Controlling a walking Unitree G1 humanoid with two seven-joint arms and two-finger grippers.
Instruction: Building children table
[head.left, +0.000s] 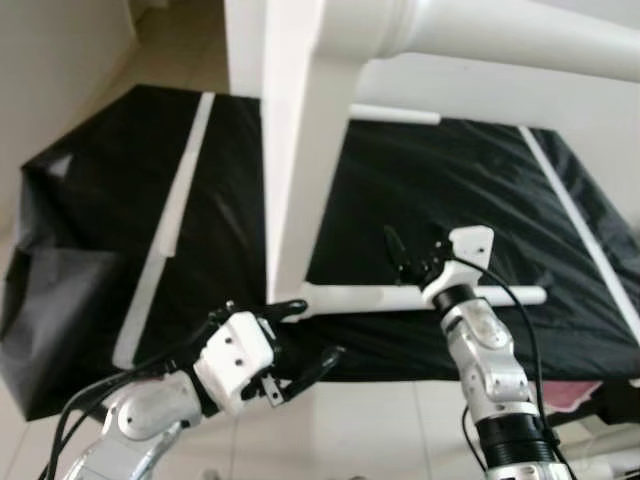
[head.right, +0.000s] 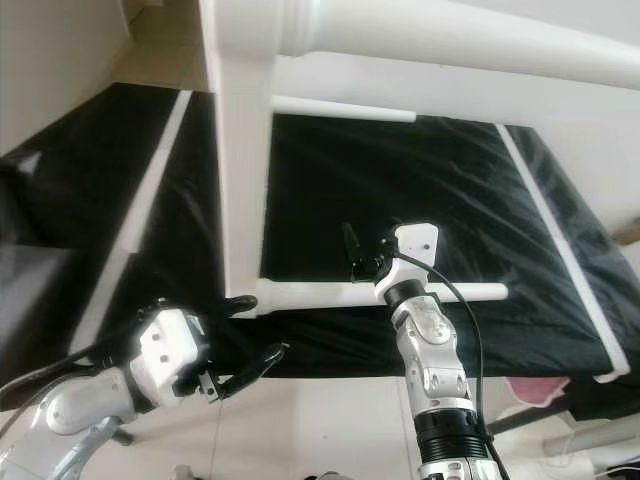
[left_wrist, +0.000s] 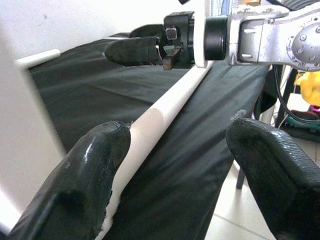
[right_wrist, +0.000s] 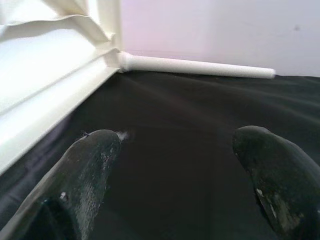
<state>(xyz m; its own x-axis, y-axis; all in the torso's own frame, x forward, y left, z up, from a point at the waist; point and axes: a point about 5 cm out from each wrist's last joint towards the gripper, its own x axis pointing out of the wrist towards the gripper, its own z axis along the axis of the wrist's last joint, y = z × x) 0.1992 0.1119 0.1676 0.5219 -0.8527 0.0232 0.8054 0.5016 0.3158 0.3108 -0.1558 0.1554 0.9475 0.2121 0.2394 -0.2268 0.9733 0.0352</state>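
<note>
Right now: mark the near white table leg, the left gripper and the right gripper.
near white table leg (head.left: 375, 297), left eye view, bare middle of the rod lying on the black cloth.
left gripper (head.left: 308, 335), left eye view, midway between its open fingertips.
right gripper (head.right: 366, 240), right eye view, midway between its fingertips.

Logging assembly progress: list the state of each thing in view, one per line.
Table frame: standing on edge on the black sheet.
Near leg: attached to the frame, lying horizontal.
Far leg: attached, horizontal.
Left gripper: open, around the near leg's base.
Right gripper: open, above the near leg.
</note>
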